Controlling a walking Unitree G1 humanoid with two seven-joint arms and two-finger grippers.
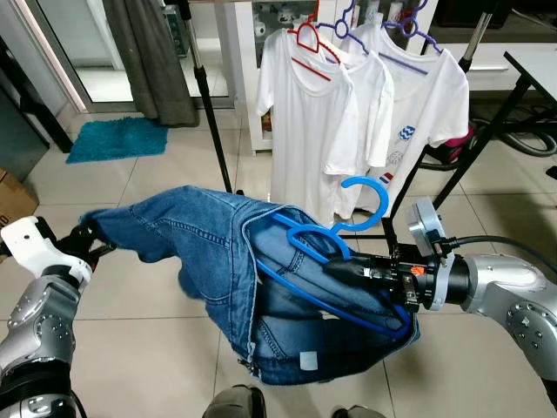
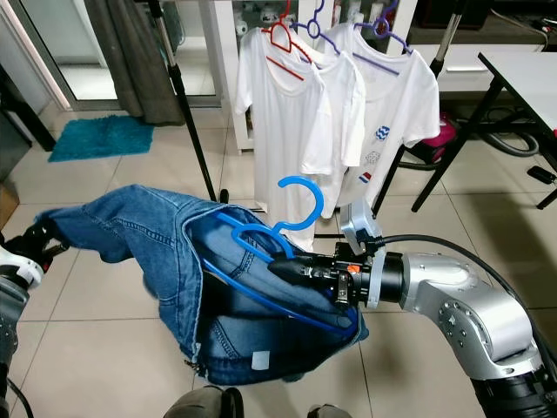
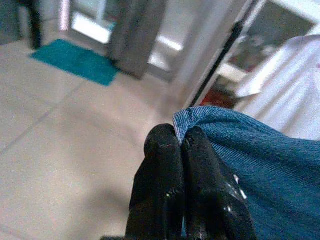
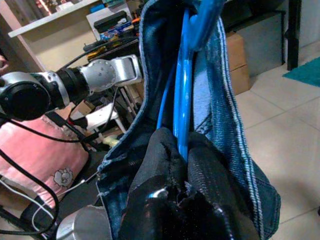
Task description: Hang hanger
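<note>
Left eye view: right gripper (image 1: pixel 348 266) pinches the blue hanger (image 1: pixel 335 239) inside the denim garment (image 1: pixel 218 252), hook free and pointing up toward the rack of white shirts (image 1: pixel 348 122). Left gripper (image 3: pixel 180 145), fingers pressed together on a denim corner, probably holds the cloth spread so the hanger sits straight for hanging

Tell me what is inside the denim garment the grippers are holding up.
A blue hanger sits inside the denim garment; its hook sticks out on top. The right gripper pinches it. The left gripper pinches a far edge. The hanger's lower part is visible.
</note>
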